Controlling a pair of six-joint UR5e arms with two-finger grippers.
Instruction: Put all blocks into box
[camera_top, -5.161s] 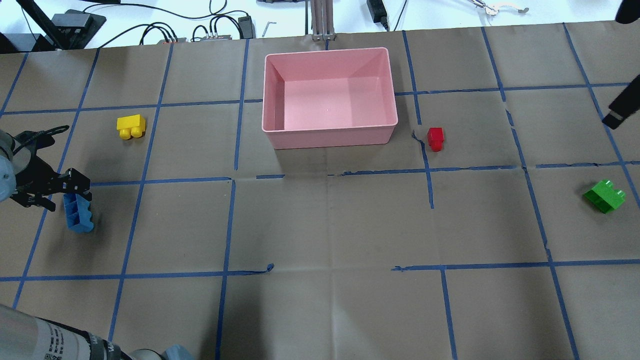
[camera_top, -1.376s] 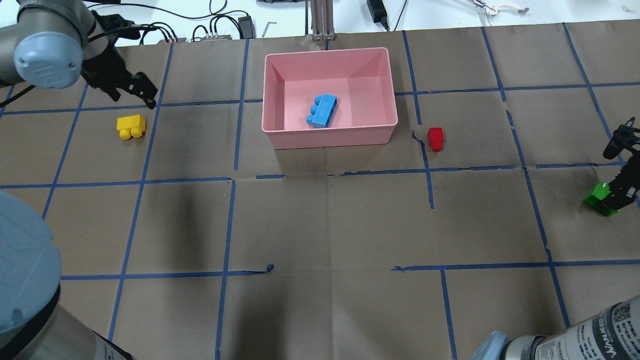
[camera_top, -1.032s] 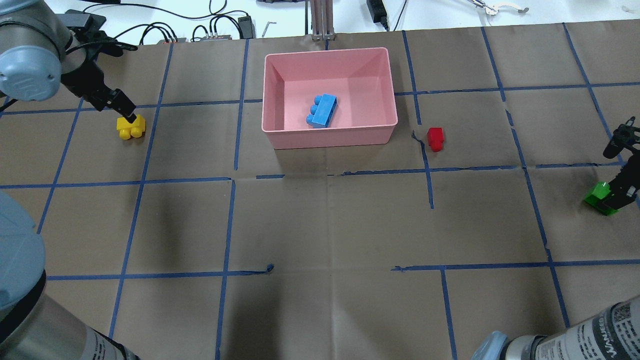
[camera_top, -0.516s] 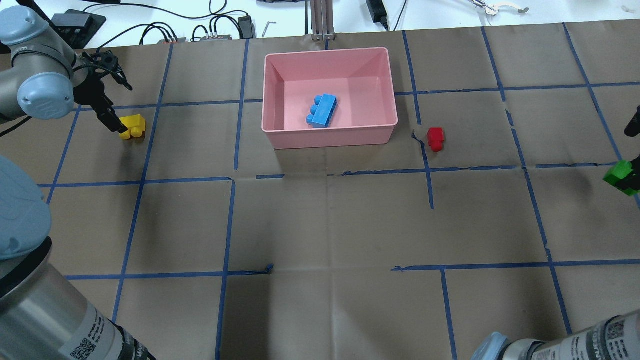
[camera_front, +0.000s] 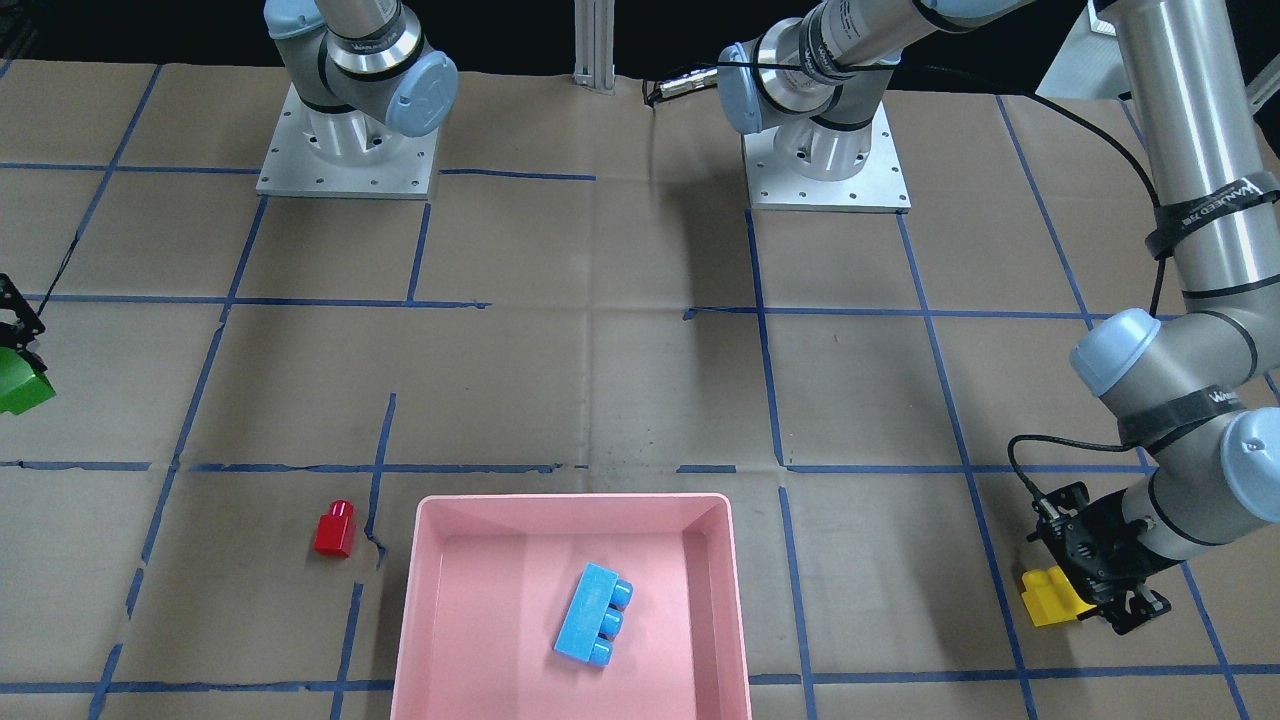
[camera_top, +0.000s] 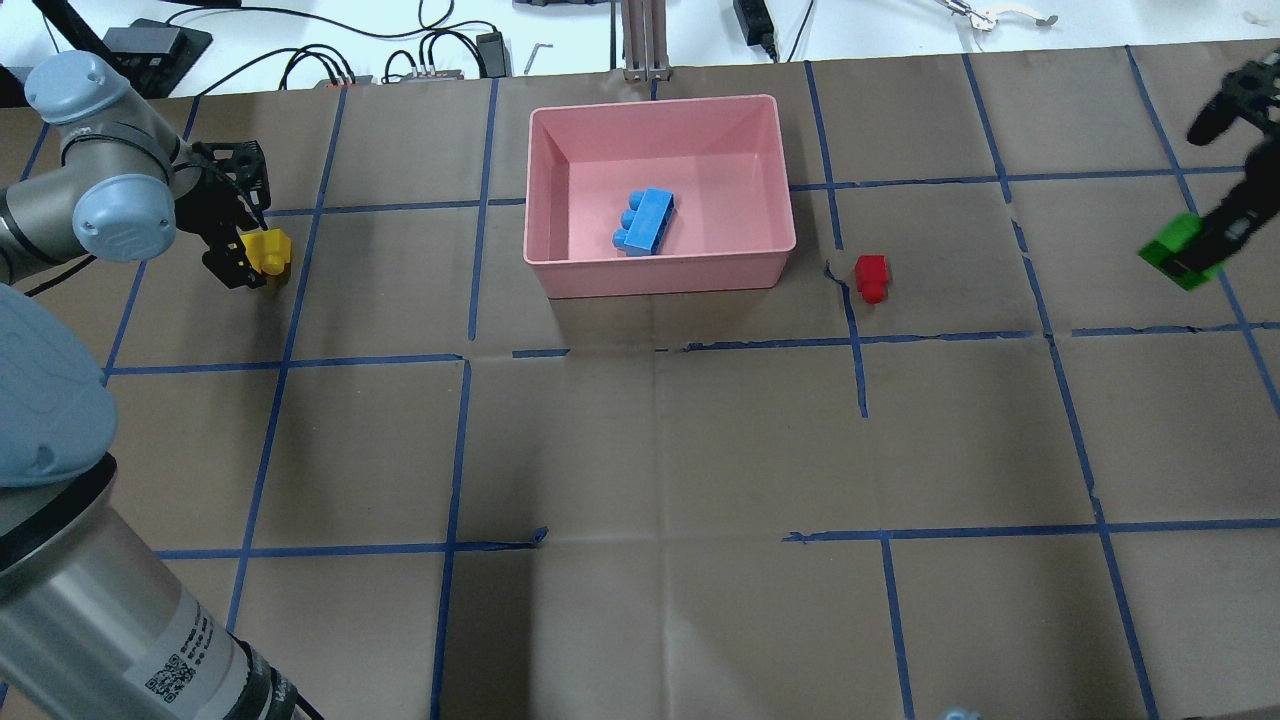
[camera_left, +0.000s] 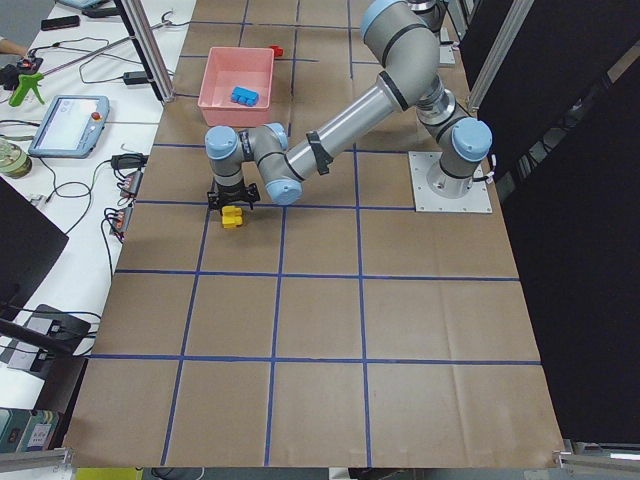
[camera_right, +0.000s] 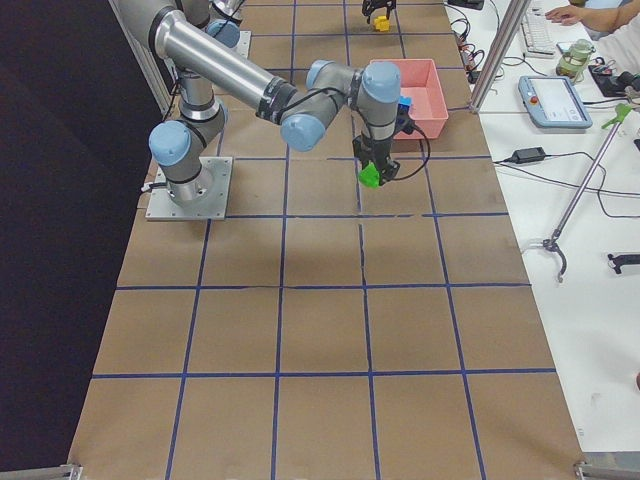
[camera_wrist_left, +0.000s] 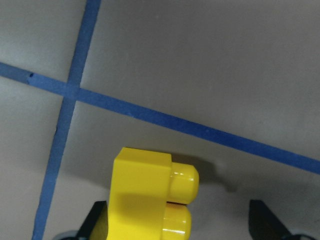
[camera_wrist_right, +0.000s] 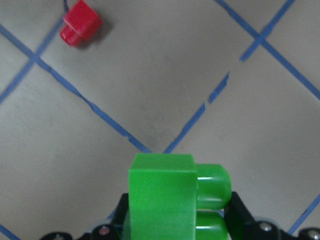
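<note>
The pink box (camera_top: 660, 272) stands at the table's far middle, and the blue block (camera_top: 645, 220) lies inside it (camera_front: 595, 628). The yellow block (camera_top: 270, 250) lies on the table to the box's left. My left gripper (camera_top: 250, 252) is open and low around it; in the left wrist view the yellow block (camera_wrist_left: 150, 195) sits against one finger (camera_wrist_left: 97, 222), with the other finger well apart. My right gripper (camera_top: 1200, 250) is shut on the green block (camera_top: 1168, 250) and holds it above the table at the far right (camera_wrist_right: 165, 200). The red block (camera_top: 870, 275) lies just right of the box.
Cables and power bricks (camera_top: 430, 60) and a metal post (camera_top: 645, 40) lie beyond the table's far edge. The two arm bases (camera_front: 345, 150) (camera_front: 825, 160) stand at the robot's side. Blue tape lines grid the brown table cover.
The blue block went from the table's left into the box. My left gripper then moved to the yellow block and lowered around it. My right gripper closed on the green block and lifted it away.
</note>
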